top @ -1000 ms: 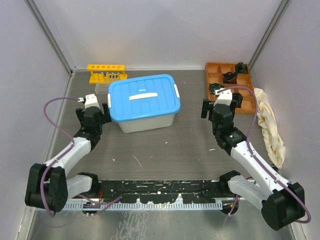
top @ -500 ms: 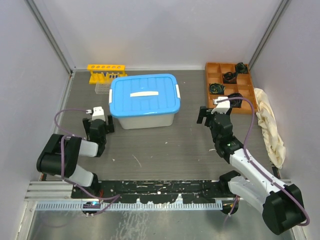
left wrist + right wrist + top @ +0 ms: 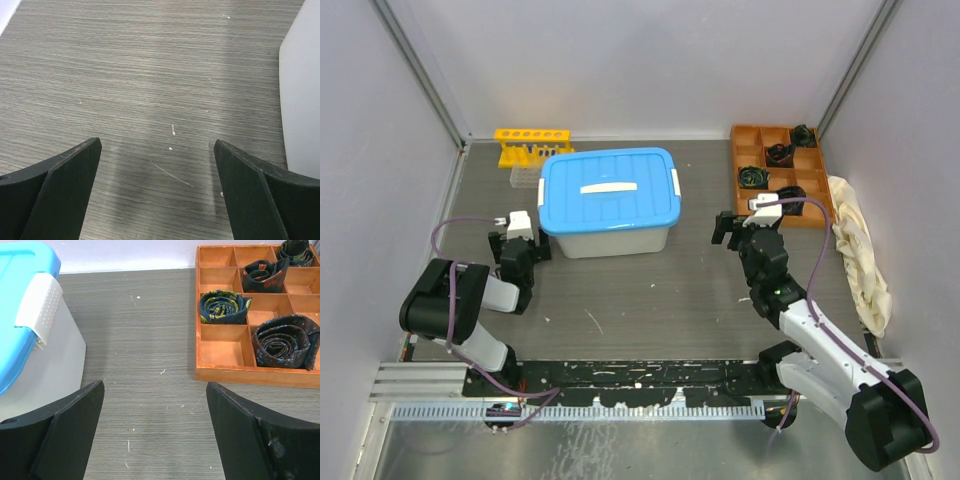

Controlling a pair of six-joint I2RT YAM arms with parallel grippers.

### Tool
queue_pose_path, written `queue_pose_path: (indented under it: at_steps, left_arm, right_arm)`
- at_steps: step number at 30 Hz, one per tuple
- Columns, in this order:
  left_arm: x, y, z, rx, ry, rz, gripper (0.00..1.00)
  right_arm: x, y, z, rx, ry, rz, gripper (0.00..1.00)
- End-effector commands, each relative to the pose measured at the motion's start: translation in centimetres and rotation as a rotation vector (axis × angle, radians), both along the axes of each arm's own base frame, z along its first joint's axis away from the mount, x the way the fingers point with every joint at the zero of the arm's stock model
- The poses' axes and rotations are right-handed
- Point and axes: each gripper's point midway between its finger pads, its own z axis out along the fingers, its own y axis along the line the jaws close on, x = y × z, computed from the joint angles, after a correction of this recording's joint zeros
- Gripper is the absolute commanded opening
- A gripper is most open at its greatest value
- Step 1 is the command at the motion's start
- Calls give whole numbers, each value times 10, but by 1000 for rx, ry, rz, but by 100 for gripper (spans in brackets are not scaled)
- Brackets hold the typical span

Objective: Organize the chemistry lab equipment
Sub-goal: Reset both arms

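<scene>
Top view first. Got a blue-lidded bin (image 3: pixel 608 200) dead centre, lid on. Yellow rack (image 3: pixel 533 146) up in the upper left, clear plastic rack (image 3: pixel 523 176) just below it, tucked by the bin's left rear corner. Can't spot any other lab gear loose on the table (image 3: pixel 650 300). Probably inside the bin, but no way to tell through the lid. Left gripper (image 3: pixel 519 248) parked just left of the bin, right gripper (image 3: pixel 740 228) well off to its right, close to the orange tray (image 3: pixel 745 200). Both spread wide, nothing held.

Left wrist view: nothing but bare tabletop between the wide-open fingers (image 3: pixel 60 190), plus a sliver of pale bin wall at the right edge.

Right wrist view: gaping and empty too. Bin and its white latch (image 3: pixel 37 305) at the left, tray with rolled dark bits at the upper right.

Guessing the latches come next. So: go at both ends together, level, one gripper per latch. Keep the left one clear of that clear rack. Swing the right one in from the tray side without clipping the tray. Then lift the lid straight up, no twisting.
</scene>
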Motion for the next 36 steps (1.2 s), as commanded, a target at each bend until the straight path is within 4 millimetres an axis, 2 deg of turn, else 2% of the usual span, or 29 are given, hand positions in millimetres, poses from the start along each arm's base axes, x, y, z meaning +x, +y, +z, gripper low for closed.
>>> queue_pose_path:
  at_steps: [1,10,17,20,22,26,29,32,36]
  left_arm:
    - [16,-2,33,-2,-120,3,98]
    - [17,-2,33,-1,-122,3,98]
    - [16,-2,33,0,-119,2,98]
    - [16,-2,33,1,-119,2,98]
    - [16,-2,33,0,-119,3,98]
    - [16,-2,33,0,-120,2,98]
    - [16,-2,33,0,-119,3,98]
    - [16,-2,33,0,-120,2,98]
    - [16,-1,33,0,-120,3,98]
  right_arm:
    - [5,-3,8,17,-43,-25,88]
    - [13,-8,-7,-46,-72,-48,87]
    - [33,11,-8,-145,-141,52,87]
    - [37,11,-4,-164,-163,50,87]
    - [39,6,-7,-187,-169,53,87]
    - [48,-16,-31,-158,-109,4,84]
    - [49,-42,-40,-182,-68,-97,84]
    - [47,-54,-44,-208,-45,-117,84]
    - [47,-60,-71,-191,13,-122,85]
